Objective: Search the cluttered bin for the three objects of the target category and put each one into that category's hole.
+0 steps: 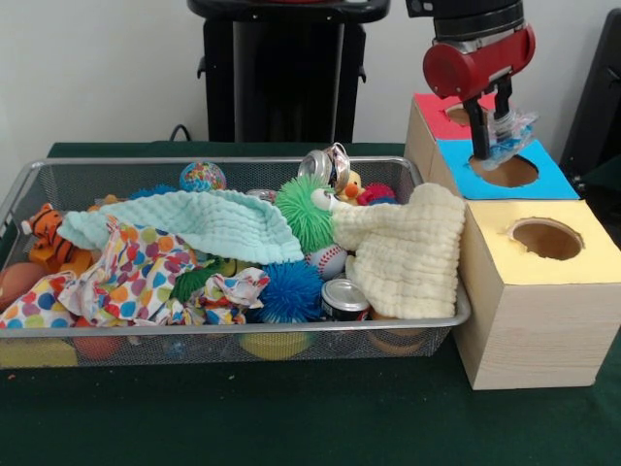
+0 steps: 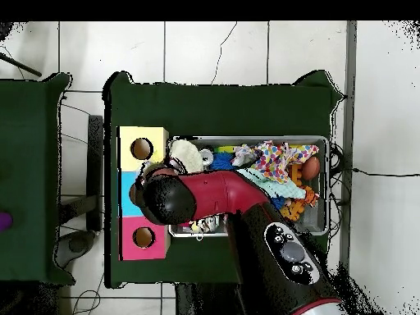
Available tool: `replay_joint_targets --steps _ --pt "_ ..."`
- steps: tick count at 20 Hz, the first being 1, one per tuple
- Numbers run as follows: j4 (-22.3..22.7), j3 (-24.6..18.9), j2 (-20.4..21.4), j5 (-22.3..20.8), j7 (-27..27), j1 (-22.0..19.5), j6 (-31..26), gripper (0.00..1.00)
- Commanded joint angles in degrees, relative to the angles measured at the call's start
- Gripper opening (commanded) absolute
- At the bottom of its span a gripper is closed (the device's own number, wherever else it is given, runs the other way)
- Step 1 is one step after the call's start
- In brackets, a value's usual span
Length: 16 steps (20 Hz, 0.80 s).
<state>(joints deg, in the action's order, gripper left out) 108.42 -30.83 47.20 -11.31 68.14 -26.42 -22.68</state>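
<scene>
My gripper [image 1: 494, 134] hangs just above the round hole [image 1: 505, 172] in the blue-topped box [image 1: 545, 181]. It is shut on a crushed transparent bottle [image 1: 511, 134], which sticks out to the right of the fingers. The wire mesh bin [image 1: 194, 331] lies to the left of the boxes, full of toys and cloths. No other transparent bottle shows in the bin. In the overhead view the red arm [image 2: 221, 193] covers the blue box, and the bin's rim [image 2: 327, 176] shows to its right.
A red-topped box [image 1: 432, 118] stands behind the blue one, a yellow-topped box [image 1: 543, 291] with its hole [image 1: 546, 238] in front. The bin holds silver cans [image 1: 343, 299], spiky balls [image 1: 307, 210], a mint cloth [image 1: 204, 223], a cream cloth [image 1: 412, 248] and a tiger toy [image 1: 47, 238].
</scene>
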Motion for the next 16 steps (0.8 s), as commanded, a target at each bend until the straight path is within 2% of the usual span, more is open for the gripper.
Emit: replay_joint_targets --steps 1,9,10,16 --pt "-0.4 -2.3 -2.0 -4.9 0.1 -1.7 -0.3 0.0" --pt "-0.3 -1.7 -1.9 -5.7 0.1 -1.6 0.4 0.0" --pt "-0.4 -1.6 -1.9 -5.8 0.6 -1.4 0.4 1.0" --pt "0.0 -3.1 -2.1 -6.1 0.3 -2.5 0.1 1.0"
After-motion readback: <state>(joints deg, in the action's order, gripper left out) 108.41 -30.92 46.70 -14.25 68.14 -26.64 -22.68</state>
